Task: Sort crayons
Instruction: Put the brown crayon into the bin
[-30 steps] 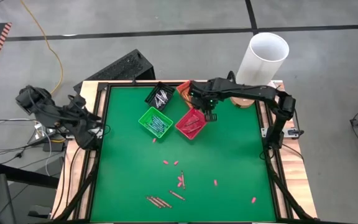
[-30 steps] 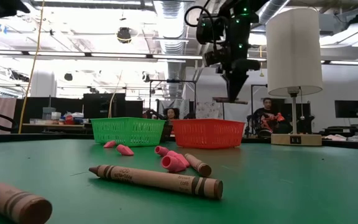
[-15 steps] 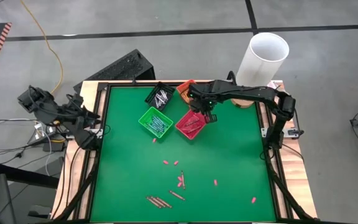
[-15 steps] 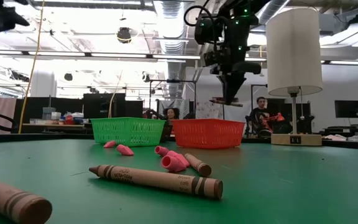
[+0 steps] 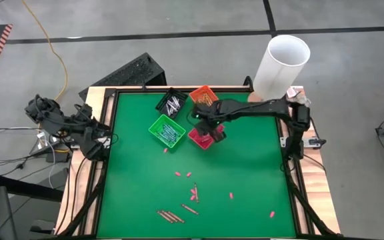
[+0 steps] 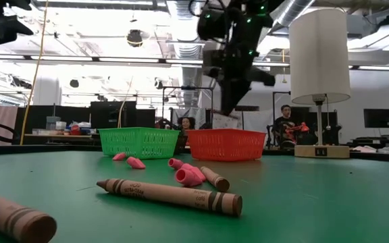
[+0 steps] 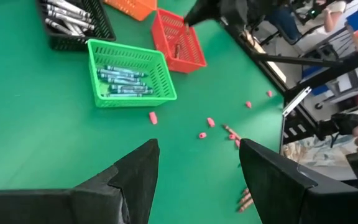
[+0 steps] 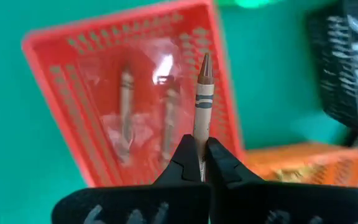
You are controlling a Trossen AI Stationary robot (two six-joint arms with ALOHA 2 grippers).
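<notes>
Green felt tabletop (image 5: 245, 173), wood frame round it. Far L, off the tabletop's L edge, left gripper (image 7: 197, 165) waited w/ jaws apart, nothing in them. Near the tabletop's back, L to R: black bin (image 5: 171, 103) w/ grey/white crayons (image 7: 67, 14), green bin (image 5: 166, 131) in front of it w/ blue/teal crayons (image 7: 122, 82), then orange bin (image 5: 204, 95) at back & red bin (image 5: 202, 138) in front. Right arm reached in from the R side; right gripper (image 8: 201, 163) hung above the red bin, clenched on a brown crayon (image 8: 202, 102) gripped at its lower end, tip pointing away from the fingers. Two more brown crayons (image 8: 125, 102) lay inside the red bin, side by side, under it. Near the front edge, L of centre, loose brown crayons (image 5: 169, 215) lay on the tabletop, a few close together, one more (image 5: 190, 209) just R of them. Small pink bits (image 5: 231, 195) scattered mid-tabletop & toward front R. White cylinder (image 5: 282, 63) stood at back R corner. Low view: ppl seated in the room behind; couldn't tell more.
</notes>
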